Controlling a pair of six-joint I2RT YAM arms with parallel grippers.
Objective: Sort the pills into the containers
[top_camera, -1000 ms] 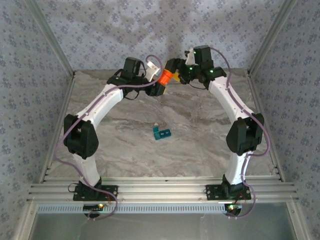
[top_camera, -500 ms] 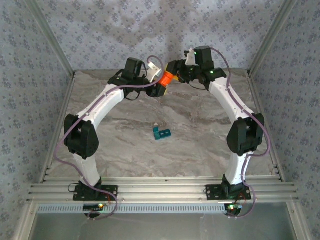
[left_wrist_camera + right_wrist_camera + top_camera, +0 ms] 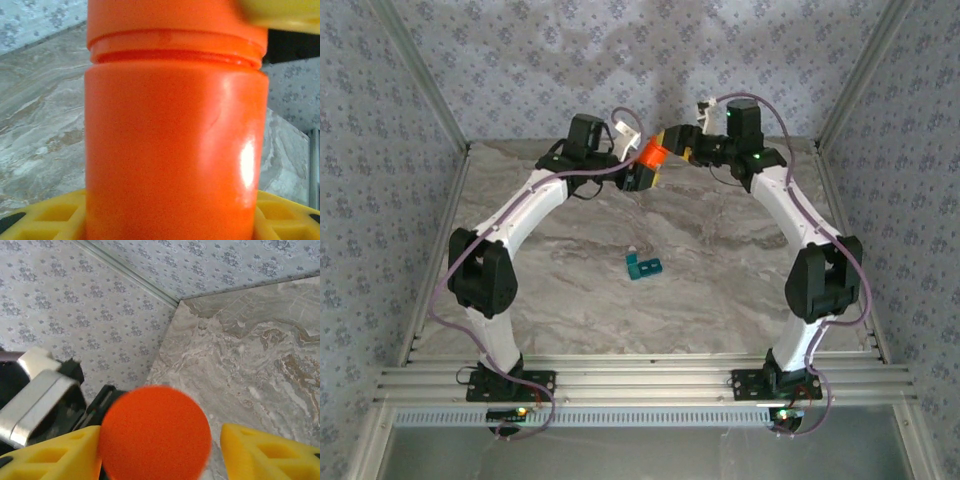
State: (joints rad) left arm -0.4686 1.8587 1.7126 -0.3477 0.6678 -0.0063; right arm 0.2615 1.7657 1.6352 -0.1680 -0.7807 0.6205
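The containers (image 3: 643, 266) lie alone near the middle of the worktop (image 3: 720, 240), a little teal strip of joined boxes, well apart from both arms. It looks light and stiff, thin hard plastic that would skid on the smooth marbled top if nudged. I would pin it by its long sides or press it down from above while filling it. I cannot tell whether its lids stand up or lie flat, and a pale speck just beside it is too small to name.

The pills, I take it, are inside the orange bottle (image 3: 652, 155), held up in the air at the far end of the worktop. It is glossy, rigid and round, so apt to turn in a grip. The left hand (image 3: 642, 172) is clenched on its body, with yellow fingers (image 3: 45, 220) on either side of the base. The right hand (image 3: 160, 455) sits around the cap (image 3: 155, 432) but is released: one finger is at the cap's edge and the other stands off with a gap.

Nothing lies between bottle and containers. The patterned walls close in behind the hands, leaving little room there to swing.
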